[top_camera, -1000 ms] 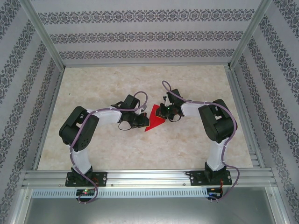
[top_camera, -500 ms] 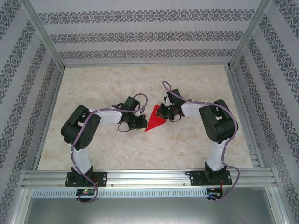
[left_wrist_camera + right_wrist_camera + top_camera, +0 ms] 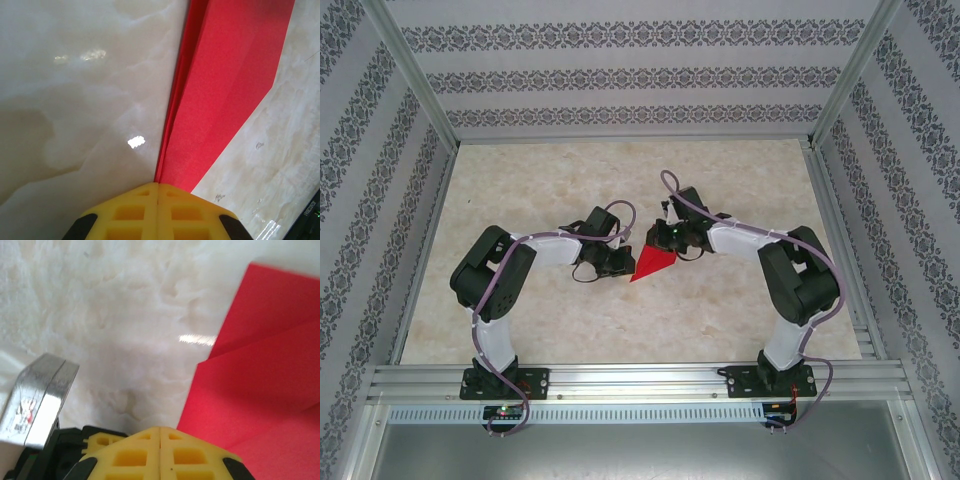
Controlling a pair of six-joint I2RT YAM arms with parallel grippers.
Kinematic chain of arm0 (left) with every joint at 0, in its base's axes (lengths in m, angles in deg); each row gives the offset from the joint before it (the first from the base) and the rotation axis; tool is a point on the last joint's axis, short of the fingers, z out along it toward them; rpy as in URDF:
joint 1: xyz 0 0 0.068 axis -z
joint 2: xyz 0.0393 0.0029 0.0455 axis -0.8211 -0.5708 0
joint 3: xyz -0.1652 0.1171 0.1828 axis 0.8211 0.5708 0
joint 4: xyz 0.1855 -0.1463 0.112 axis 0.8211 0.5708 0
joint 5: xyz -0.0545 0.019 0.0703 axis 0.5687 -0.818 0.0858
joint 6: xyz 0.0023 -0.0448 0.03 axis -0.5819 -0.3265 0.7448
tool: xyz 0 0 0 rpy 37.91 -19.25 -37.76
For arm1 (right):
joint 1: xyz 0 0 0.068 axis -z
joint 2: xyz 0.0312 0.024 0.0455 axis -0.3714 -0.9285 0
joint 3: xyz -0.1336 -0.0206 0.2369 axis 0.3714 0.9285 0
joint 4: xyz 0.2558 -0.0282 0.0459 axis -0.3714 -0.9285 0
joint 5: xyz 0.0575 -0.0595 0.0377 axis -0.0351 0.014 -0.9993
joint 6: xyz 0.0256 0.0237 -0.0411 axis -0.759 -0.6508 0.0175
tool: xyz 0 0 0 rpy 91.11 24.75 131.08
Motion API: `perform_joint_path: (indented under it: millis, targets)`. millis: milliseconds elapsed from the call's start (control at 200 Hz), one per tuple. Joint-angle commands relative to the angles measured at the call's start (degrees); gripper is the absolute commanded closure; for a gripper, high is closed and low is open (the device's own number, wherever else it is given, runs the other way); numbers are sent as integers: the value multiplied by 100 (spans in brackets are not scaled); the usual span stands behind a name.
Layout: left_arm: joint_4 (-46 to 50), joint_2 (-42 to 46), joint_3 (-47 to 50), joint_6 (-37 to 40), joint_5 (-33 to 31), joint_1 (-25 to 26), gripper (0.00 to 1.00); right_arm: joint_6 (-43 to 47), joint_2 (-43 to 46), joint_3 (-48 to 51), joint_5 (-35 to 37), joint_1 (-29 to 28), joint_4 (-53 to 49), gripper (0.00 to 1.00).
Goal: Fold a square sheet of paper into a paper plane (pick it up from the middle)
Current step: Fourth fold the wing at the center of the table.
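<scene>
The red paper (image 3: 655, 263) lies on the marble tabletop between the two arms, folded into a narrow dart with its point toward the near left. In the left wrist view the folded paper (image 3: 225, 85) runs away from my left gripper (image 3: 158, 184). Its layered edge meets the seam of the shut yellow fingertips, so that gripper (image 3: 623, 266) pinches the pointed end. My right gripper (image 3: 666, 240) sits over the paper's far end. Its tips (image 3: 160, 429) are shut, and the creased paper (image 3: 255, 370) passes beneath the right finger, beside the seam.
The tabletop (image 3: 540, 190) is fenced by aluminium rails (image 3: 620, 380) and patterned walls. A silver metal part (image 3: 40, 400) stands close to the left of the right gripper. Bare marble lies behind and in front of the arms.
The right arm's elbow has swung outward and its gripper has risen over the paper's far end, hiding that corner. The left gripper stays at the pointed end.
</scene>
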Motion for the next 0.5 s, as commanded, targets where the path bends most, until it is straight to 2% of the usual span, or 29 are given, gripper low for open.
perform_joint_path:
  millis: [0,355,495]
  targets:
    - [144,-181,76,126,-93,57,99,-201,-156,139,-106,-157,213,93]
    - [139,-95,44,57,-82,56,99,-315,-776,252,-30,-221,293,95]
    - [-140,154,58,-87,156,62,98,-336,-844,364,68,-158,305,95]
